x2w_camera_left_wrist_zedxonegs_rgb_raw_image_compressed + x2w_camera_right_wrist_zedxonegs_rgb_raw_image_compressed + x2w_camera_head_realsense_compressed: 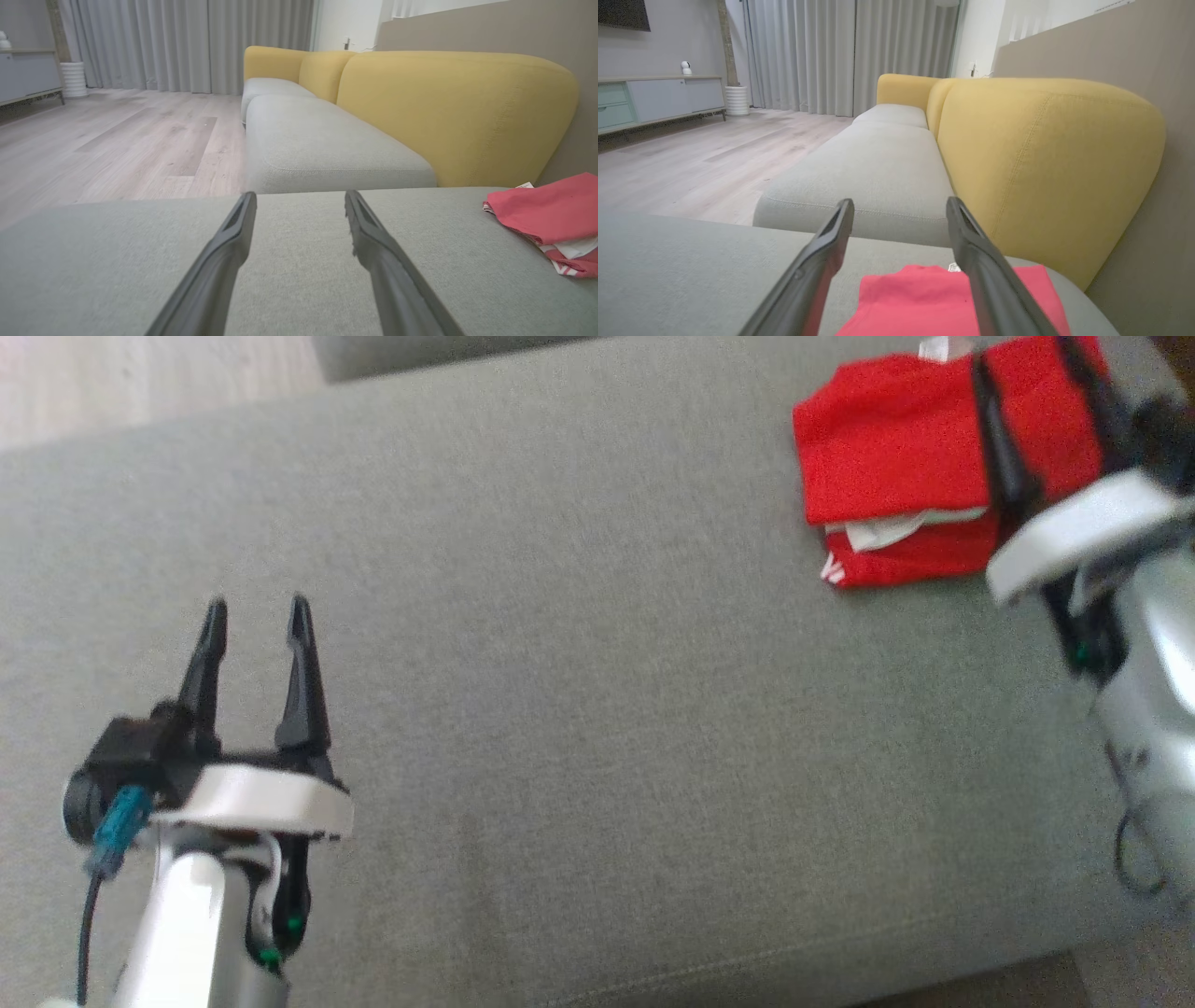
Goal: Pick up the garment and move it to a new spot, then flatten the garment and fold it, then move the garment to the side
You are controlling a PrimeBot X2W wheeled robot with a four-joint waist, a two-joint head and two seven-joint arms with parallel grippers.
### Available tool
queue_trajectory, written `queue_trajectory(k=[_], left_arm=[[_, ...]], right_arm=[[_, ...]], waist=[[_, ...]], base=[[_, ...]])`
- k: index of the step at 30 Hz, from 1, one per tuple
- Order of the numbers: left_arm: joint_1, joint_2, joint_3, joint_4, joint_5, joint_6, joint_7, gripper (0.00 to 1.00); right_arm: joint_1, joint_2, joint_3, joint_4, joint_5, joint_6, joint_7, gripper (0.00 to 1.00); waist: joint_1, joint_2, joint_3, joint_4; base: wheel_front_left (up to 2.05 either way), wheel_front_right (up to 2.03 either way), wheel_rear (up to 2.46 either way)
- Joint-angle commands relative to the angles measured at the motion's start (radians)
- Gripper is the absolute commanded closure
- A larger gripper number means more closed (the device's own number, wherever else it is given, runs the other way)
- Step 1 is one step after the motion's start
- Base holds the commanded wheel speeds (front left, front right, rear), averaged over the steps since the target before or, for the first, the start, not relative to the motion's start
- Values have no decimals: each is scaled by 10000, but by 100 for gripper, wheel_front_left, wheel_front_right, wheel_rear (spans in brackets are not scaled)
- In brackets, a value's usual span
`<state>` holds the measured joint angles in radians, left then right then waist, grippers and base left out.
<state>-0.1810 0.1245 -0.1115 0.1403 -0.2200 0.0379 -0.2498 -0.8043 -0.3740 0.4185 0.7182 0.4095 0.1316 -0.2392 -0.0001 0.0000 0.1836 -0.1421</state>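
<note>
The folded red garment (887, 457) lies at the far right end of the sofa cushion (597, 663), under the right tool (1022, 355), whose fingers are spread and grip nothing. The left tool (258, 607), also open, is well apart from it.

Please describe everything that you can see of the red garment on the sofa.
The red garment looks like soft knitted cloth, folded into a rough rectangle of several layers. White parts show between the layers at its near edge, and a small white label at its far edge. It lies flat on the grey seat cushion, at the upper right of the head view, close to the yellow backrest. The right gripper stands open over it; whether its fingers touch the cloth cannot be told.
</note>
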Motion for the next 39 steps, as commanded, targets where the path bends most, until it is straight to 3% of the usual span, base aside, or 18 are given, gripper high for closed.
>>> queue_trajectory(k=[1, 11, 14, 17, 24, 39], left_arm=[[-79, 100, 463, -246, -138, 137, -106, 0], [795, -150, 681, 209, -949, 44, -32, 0], [973, -173, 642, 219, -1196, -324, -67, 0], [1105, -112, 657, 432, -1201, -420, -83, 0], [1231, -120, 792, 713, -979, -130, -106, 0], [1330, -271, 1009, 808, -894, -204, -118, 0]], right_arm=[[382, 112, -129, -435, -77, -9, -128, 0], [3386, 919, -1087, -1607, -604, -9, -207, 0], [4020, 1248, -1352, -1980, -837, -9, -217, 0], [4467, 1568, -1622, -2201, -1031, -9, -221, 0], [5061, 1946, -2054, -2517, -1407, -9, -223, 0], [5337, 2179, -2379, -2850, -1643, -9, -225, 0]], waist=[[1, 0, -655, 293], [1, 0, -1745, 758], [1, 0, -1862, 858], [1, 0, -1935, 953], [1, 0, -2021, 1095], [1, 0, -2063, 1141]], base=[[0, 0, 0], [0, 0, 0], [0, 0, 0], [0, 0, 0], [0, 0, 0], [0, 0, 0]])
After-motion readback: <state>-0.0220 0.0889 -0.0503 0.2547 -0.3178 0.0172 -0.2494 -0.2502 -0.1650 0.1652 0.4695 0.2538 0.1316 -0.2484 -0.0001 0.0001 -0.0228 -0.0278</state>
